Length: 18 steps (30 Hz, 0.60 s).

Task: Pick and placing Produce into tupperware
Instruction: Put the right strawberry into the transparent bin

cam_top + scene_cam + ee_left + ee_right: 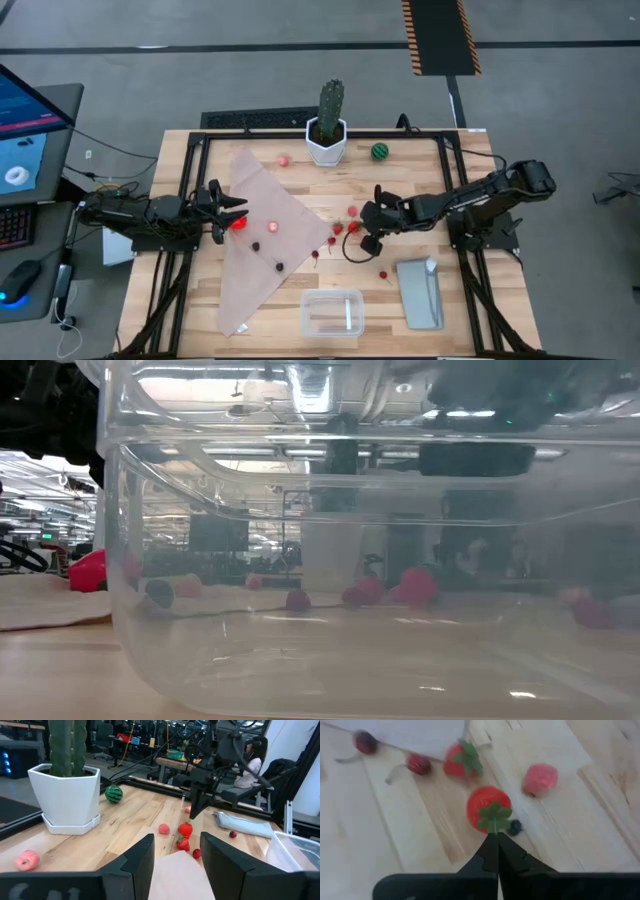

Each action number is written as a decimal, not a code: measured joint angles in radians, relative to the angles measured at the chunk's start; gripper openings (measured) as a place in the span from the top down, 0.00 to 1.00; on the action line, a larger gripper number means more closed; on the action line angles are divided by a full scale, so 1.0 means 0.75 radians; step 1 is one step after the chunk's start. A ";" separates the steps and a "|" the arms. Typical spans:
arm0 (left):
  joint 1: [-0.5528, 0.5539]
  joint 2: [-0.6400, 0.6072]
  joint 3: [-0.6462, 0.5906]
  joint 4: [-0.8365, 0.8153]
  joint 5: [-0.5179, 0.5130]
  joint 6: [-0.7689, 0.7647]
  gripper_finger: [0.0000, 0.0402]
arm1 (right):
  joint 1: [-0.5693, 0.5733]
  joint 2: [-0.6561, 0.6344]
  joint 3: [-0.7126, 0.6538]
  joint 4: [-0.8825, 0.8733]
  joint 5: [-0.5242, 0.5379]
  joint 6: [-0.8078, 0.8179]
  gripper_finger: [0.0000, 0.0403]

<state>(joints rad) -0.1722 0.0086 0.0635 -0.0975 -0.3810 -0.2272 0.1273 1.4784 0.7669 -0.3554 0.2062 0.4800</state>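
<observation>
The produce lies scattered mid-table. A red strawberry and pink bits [284, 159] are on the wood, dark cherries [279, 266] on the beige cloth [262, 270], and a green striped ball [380, 151] sits at the far edge. The clear tupperware [332, 312] stands at the near edge. My right gripper [496, 836] is shut on one strawberry [487, 802] near the table's middle. My left gripper [177, 850] hovers open over the cloth's left part with nothing between its fingers. A red piece [239, 225] lies on the cloth just below it. My right gripper pinches the strawberry's green leafy top [494, 816] between its two fingertips, only at their free ends. The fingers slant down from the table's right side. The red body sits beyond the tips, leafy top toward the fingers. Whether it is clear of the wood, I cannot tell.
A cactus in a white pot [328, 128] stands at the far middle. A grey-blue folded cloth lies right of the tupperware. One more strawberry [461, 761] and a pink bit [539, 779] lie close around the held one. A black frame edges the table.
</observation>
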 joint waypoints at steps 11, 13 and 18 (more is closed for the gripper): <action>0.000 0.000 -0.001 0.001 -0.023 -0.002 0.63 | 0.125 -0.002 0.233 -0.113 0.006 -0.072 0.97; 0.000 0.000 -0.001 0.001 -0.023 -0.002 0.63 | 0.171 -0.002 0.268 -0.108 0.005 -0.072 0.98; 0.000 0.000 -0.001 0.001 -0.024 -0.001 0.63 | 0.286 -0.002 0.347 -0.097 0.008 -0.022 0.98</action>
<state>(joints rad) -0.1726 0.0086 0.0628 -0.0971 -0.3988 -0.2278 0.3420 1.4773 1.0273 -0.4282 0.2125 0.4635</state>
